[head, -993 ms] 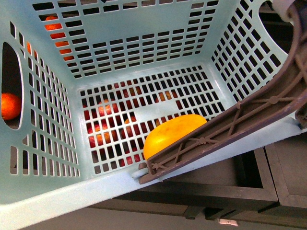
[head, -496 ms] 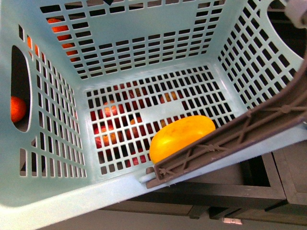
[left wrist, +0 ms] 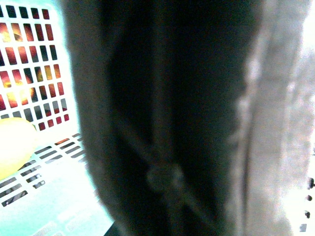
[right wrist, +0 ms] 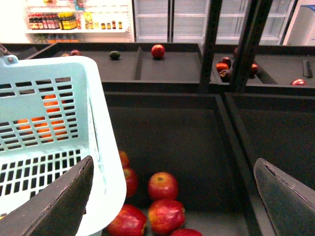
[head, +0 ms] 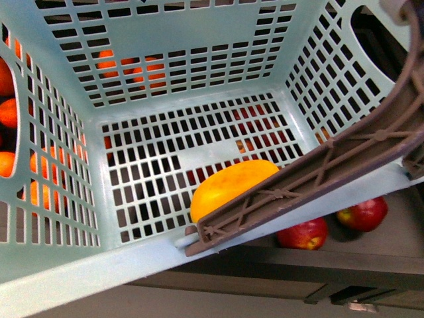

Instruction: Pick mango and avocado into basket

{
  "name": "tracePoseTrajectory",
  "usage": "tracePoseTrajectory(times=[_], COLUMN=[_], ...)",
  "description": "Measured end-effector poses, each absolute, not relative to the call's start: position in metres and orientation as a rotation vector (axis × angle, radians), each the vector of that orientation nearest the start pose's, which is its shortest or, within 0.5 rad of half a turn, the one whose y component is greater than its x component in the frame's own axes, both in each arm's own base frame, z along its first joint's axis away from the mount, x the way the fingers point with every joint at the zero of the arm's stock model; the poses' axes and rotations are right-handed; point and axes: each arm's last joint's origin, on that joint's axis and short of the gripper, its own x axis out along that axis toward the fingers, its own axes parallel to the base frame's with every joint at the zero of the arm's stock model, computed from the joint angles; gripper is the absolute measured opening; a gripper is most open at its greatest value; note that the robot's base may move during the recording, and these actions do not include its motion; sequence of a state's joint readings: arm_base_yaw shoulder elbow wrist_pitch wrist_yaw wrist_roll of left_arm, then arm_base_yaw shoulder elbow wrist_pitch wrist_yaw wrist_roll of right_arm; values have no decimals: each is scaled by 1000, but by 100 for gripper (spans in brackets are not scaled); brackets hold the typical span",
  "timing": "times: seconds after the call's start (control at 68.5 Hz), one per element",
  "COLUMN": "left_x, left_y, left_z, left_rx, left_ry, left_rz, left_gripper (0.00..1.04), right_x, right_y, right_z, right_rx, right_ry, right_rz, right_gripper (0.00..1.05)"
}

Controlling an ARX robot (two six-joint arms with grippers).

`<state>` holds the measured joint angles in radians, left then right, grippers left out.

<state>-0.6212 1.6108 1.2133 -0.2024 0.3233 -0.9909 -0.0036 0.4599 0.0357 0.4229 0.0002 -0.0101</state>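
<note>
The light teal slotted basket (head: 199, 46) fills the front view, tilted, with its brown handle (head: 311, 175) lying across the front right rim. The yellow-orange mango (head: 228, 185) rests on the basket floor against the front wall, partly hidden by the handle. In the left wrist view the handle (left wrist: 167, 123) sits blurred right before the lens, with my left gripper shut on it and its fingers hidden. My right gripper (right wrist: 173, 164) hangs open beside the basket (right wrist: 59, 108), above red apples. The dark green avocado (right wrist: 114, 55) lies far off in a back tray.
Red apples (right wrist: 164, 186) lie in the dark bin below the right gripper, and two (head: 301, 233) show under the basket's front edge. Oranges (head: 8, 112) show through the left wall. A lone red apple (right wrist: 158, 50) and dark fruits (right wrist: 224, 66) sit in back trays, with dark posts (right wrist: 209, 44) between.
The basket has shifted over the bins. Oranges now show through its left and back walls and red apples have appeared under its front right edge. The mango stays against the front wall.
</note>
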Motion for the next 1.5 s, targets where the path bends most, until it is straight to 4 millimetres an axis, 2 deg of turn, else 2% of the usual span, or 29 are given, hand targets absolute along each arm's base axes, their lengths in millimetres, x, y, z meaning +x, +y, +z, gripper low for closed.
tracePoseTrajectory(times=[1.504], left_x=[286], left_y=[-216], left_z=[274], left_rx=[-797], left_ry=[1010], left_rz=[-534], left_gripper=[13], right_x=[128], right_y=[0], right_z=[174], right_rx=[-10], right_ry=[3], right_rz=[-1], right_gripper=[96])
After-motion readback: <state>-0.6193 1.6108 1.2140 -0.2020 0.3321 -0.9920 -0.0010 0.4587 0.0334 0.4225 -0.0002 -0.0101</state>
